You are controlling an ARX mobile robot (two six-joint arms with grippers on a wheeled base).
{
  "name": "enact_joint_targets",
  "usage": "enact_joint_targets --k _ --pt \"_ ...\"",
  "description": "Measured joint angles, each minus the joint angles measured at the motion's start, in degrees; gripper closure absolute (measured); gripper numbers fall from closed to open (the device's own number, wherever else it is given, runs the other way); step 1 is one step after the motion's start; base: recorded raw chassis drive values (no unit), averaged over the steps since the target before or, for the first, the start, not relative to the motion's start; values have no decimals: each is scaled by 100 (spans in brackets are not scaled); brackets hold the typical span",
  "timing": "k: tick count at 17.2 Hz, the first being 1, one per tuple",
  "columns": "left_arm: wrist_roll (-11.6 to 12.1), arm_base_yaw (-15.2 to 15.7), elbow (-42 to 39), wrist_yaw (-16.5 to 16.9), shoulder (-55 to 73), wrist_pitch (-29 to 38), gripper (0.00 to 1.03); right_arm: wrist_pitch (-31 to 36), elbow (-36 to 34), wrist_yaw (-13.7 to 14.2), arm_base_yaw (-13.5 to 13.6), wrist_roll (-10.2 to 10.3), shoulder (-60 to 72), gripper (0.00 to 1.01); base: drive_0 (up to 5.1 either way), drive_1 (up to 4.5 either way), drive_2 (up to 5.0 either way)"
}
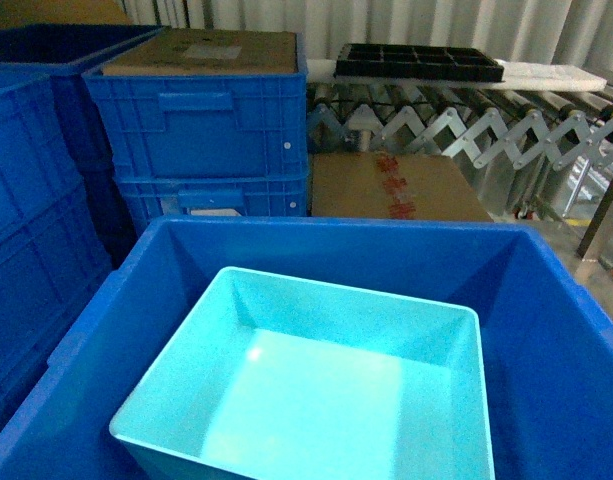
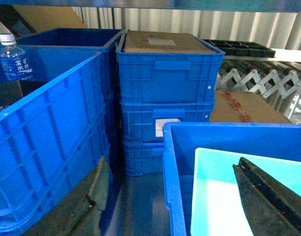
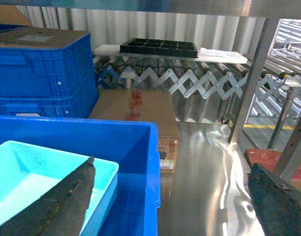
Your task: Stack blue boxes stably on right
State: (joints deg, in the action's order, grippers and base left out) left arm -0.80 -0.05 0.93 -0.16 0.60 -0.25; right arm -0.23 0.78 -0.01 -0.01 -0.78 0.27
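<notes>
The light turquoise box (image 1: 316, 400) sits nested inside the larger deep blue box (image 1: 546, 330), tilted slightly, low in the head view. Neither gripper shows in that view. My left gripper (image 2: 171, 162) is open and straddles the left walls of the deep blue box (image 2: 229, 137) and the turquoise box (image 2: 214, 196). One of its fingers (image 2: 268, 201) hangs over the turquoise inside, the other (image 2: 81, 206) outside. My right gripper (image 3: 172, 163) is open around the right walls of the deep blue box (image 3: 67, 130) and the turquoise box (image 3: 22, 172).
Ribbed dark-blue crates (image 1: 201, 120) stand stacked behind, and more (image 2: 42, 128) on the left, with a water bottle (image 2: 13, 59). A brown carton (image 1: 396, 185) lies behind the boxes. Beyond it runs a roller conveyor (image 1: 466, 130) with a black tray (image 1: 416, 62). A metal post (image 3: 248, 83) rises at right.
</notes>
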Motion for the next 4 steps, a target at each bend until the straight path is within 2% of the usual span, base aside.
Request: enact_joint_targets --k 1,2,4 --pt "0 0 0 0 0 0 15 0 0 0 0 2 0 2 0 0 0" --pt "2 0 0 0 0 0 4 0 0 0 0 2 0 4 0 0 0" --pt "4 0 0 0 0 0 5 0 0 0 0 2 0 3 0 0 0"
